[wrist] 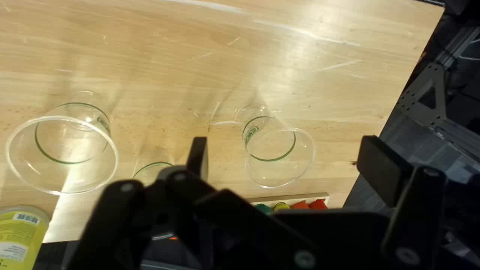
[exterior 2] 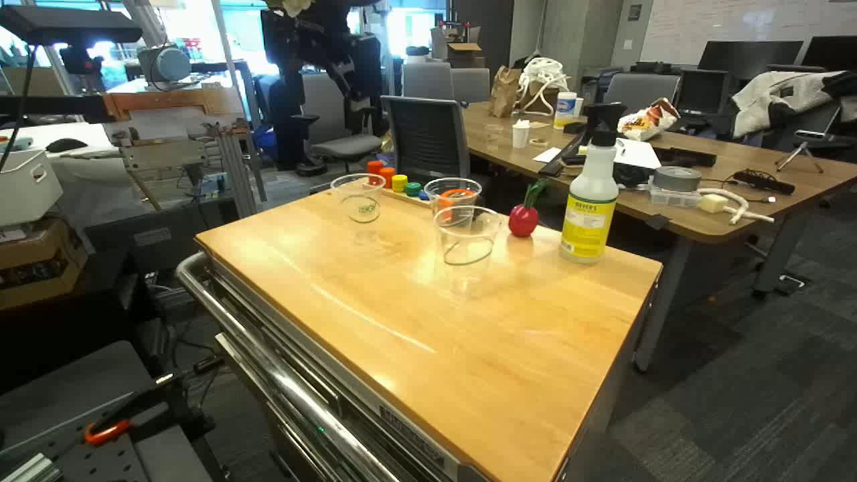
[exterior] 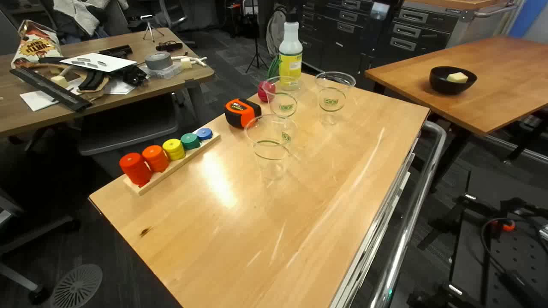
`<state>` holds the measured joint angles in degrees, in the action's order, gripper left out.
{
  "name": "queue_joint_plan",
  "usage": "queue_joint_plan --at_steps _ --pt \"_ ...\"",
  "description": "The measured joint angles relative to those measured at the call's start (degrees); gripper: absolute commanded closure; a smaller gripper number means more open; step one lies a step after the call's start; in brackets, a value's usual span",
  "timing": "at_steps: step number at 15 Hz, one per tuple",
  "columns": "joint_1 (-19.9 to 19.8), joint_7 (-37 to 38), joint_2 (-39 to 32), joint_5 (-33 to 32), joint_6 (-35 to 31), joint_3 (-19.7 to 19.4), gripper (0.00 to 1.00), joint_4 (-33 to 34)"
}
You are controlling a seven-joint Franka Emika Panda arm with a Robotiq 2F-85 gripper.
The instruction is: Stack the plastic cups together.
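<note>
Three clear plastic cups stand upright and apart on the wooden cart top. The cup by the block board (exterior: 271, 147) also shows in the other views (exterior 2: 361, 207) (wrist: 277, 150). The cup by the tape measure (exterior: 283, 105) (exterior 2: 443, 193) is partly hidden by my gripper in the wrist view (wrist: 153, 169). The cup near the bottle (exterior: 332, 100) (exterior 2: 467, 244) shows large in the wrist view (wrist: 71, 150). My gripper (wrist: 288, 159) is open and empty. In the wrist view the block-board cup appears between its fingers. An exterior view shows the gripper (exterior 2: 328, 127) raised above the cart's far end.
A yellow-labelled spray bottle (exterior: 291, 60) (exterior 2: 588, 207) (wrist: 18, 236), a red radish-like toy (exterior 2: 523, 221) and an orange-black tape measure (exterior: 242, 113) stand along one edge. A board of coloured discs (exterior: 173, 149) lies by that edge. A metal rail (exterior: 411, 231) runs along the opposite side.
</note>
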<state>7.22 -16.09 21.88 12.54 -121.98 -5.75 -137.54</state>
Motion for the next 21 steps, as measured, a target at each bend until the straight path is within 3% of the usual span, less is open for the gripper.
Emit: queue_joint_plan --at_steps 13,17,21 --pt "-0.1 0.1 -1.6 0.0 -0.1 1.0 0.0 1.0" --pt "-0.1 2.5 -7.8 0.3 -1.6 3.3 0.0 4.5" --pt "-0.6 10.4 -17.0 -2.4 -3.6 5.8 0.0 9.7"
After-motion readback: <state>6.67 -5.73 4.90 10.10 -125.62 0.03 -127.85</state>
